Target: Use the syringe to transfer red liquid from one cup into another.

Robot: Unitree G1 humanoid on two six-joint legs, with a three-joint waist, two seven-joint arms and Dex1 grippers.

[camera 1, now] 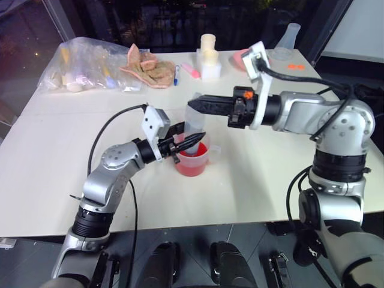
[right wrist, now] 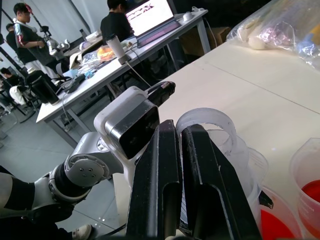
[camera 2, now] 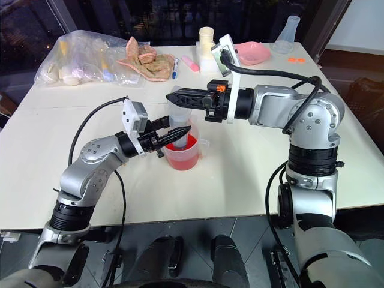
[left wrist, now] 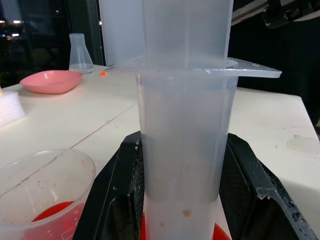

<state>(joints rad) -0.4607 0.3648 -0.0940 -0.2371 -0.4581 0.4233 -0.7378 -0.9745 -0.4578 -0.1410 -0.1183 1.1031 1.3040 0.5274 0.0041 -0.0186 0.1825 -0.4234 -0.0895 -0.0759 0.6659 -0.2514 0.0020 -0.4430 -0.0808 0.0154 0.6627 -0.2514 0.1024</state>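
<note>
The syringe (left wrist: 185, 125) stands upright, its thick clear barrel clamped between the two black fingers of the left gripper (camera 1: 183, 143), with its lower end over the red liquid (camera 1: 193, 165) in the handled measuring cup (camera 1: 194, 159) directly beneath that gripper. The smaller clear cup (left wrist: 42, 195), also holding some red liquid, stands just beside the measuring cup. The right gripper (camera 1: 207, 105) is level above the left one, pointing toward the robot's left, its fingers clenched together on the thin rim of the plunger top. The surface is a pale table (camera 1: 48, 156); beyond the grippers lie a plastic bag (camera 1: 90, 66), a crumpled cloth (camera 1: 147, 66), a pink dish (camera 2: 252, 53) and a clear flask (camera 2: 287, 33). The right wrist view shows the room (desks, a laptop, several people) (right wrist: 116, 22).
</note>
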